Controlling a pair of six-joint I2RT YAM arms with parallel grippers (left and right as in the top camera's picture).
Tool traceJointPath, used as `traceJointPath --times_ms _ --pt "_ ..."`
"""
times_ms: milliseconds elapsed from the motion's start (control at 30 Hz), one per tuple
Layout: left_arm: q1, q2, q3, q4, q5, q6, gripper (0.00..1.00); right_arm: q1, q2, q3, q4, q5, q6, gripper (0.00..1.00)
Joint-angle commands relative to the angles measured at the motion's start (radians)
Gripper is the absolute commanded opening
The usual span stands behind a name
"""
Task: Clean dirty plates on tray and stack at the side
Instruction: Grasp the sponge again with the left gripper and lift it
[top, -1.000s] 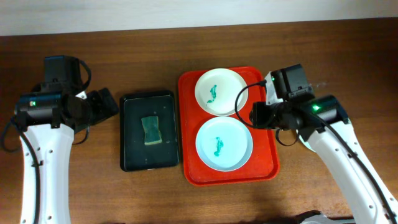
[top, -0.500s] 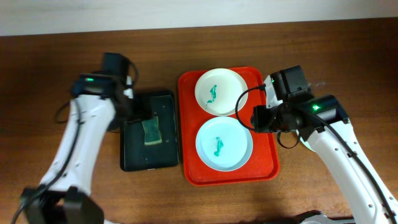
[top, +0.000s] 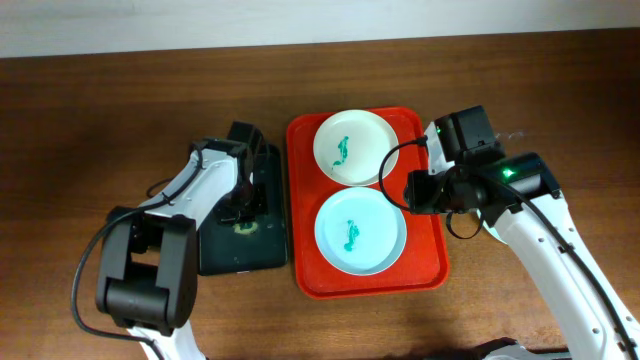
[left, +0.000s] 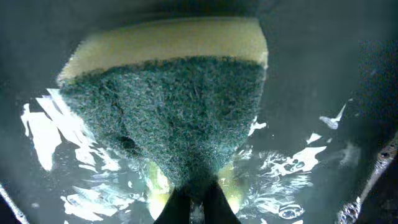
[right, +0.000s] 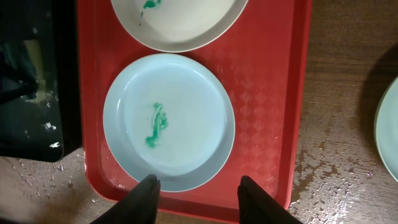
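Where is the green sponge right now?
The green sponge lies in the black tray, just left of the red tray in the overhead view. The left gripper is pinching it from above.

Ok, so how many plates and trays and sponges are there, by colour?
white plate: 1
pale blue plates: 2 (one on the red tray, one partly seen on the table)
red tray: 1
black tray: 1
green sponge: 1
Total: 6
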Motion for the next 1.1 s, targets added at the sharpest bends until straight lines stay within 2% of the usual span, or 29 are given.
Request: traceJointPath --times_ms 0,67,100,167,200,233,300,367,433,467,533,567,600,767,800,867,900,933,1000,1067 --pt "0.008 0.021 0.101 -0.095 -0.007 0.005 0.0 0.003 0.006 0.002 0.0 0.013 -0.003 0.43" --pt "0.01 0.021 0.172 -0.158 -0.011 0.005 0.07 0.003 0.006 0.002 -0.003 0.013 -0.003 0.43" --pt "0.01 0.021 0.202 -0.178 -0.02 0.005 0.17 0.003 0.006 0.002 -0.004 0.013 -0.003 0.43" --pt "0.01 0.021 0.21 -0.174 -0.061 0.005 0.49 0.003 0.006 0.002 -0.004 0.013 -0.003 0.43" --pt "0.01 0.023 0.2 -0.155 -0.106 0.004 0.61 0.003 0.006 0.002 -0.004 0.013 -0.003 0.43" --pt "0.01 0.024 0.185 -0.133 -0.138 0.004 0.68 0.003 0.006 0.002 -0.004 0.013 -0.003 0.43" --pt "0.01 0.031 0.154 -0.09 -0.166 0.004 0.75 0.003 0.006 0.002 -0.004 0.013 -0.003 0.43" --pt "0.01 0.039 0.118 -0.034 -0.166 0.005 0.76 0.003 0.006 0.002 -0.004 0.013 -0.003 0.43" --pt "0.01 0.052 0.071 0.053 -0.164 0.004 0.74 0.003 0.006 0.002 -0.003 0.013 -0.003 0.43" --pt "0.01 0.061 0.046 0.103 -0.162 0.005 0.67 0.003 0.006 0.002 -0.003 0.013 -0.003 0.43" --pt "0.009 0.077 0.019 0.154 -0.161 0.005 0.33 0.003 0.006 0.002 -0.004 0.013 -0.003 0.43" --pt "0.009 0.081 0.019 0.154 -0.161 0.005 0.03 0.003 0.006 0.002 -0.004 0.013 -0.003 0.43" --pt "0.009 0.08 0.021 0.152 -0.161 0.005 0.0 0.003 0.006 0.002 -0.005 0.013 -0.003 0.43" --pt "0.009 0.05 0.077 0.071 -0.161 0.005 0.0 0.003 0.006 0.002 -0.004 0.013 -0.003 0.43" --pt "0.009 0.042 0.095 0.047 -0.159 0.005 0.13 0.003 0.006 0.002 -0.005 0.013 -0.003 0.43" --pt "0.009 0.024 0.133 -0.017 -0.152 0.005 0.57 0.003 0.006 0.002 -0.005 0.013 -0.003 0.42" --pt "0.009 0.016 0.152 -0.054 -0.139 0.005 0.74 0.003 0.006 0.002 -0.007 0.013 -0.003 0.42" --pt "0.009 0.011 0.163 -0.084 -0.115 0.005 0.79 0.003 0.006 0.002 -0.01 0.013 -0.003 0.42" --pt "0.009 0.01 0.164 -0.121 -0.066 0.004 0.81 0.003 0.006 0.002 -0.014 0.013 -0.003 0.42" --pt "0.009 0.012 0.152 -0.143 -0.036 0.004 0.77 0.003 0.006 0.002 -0.014 0.013 -0.003 0.42"
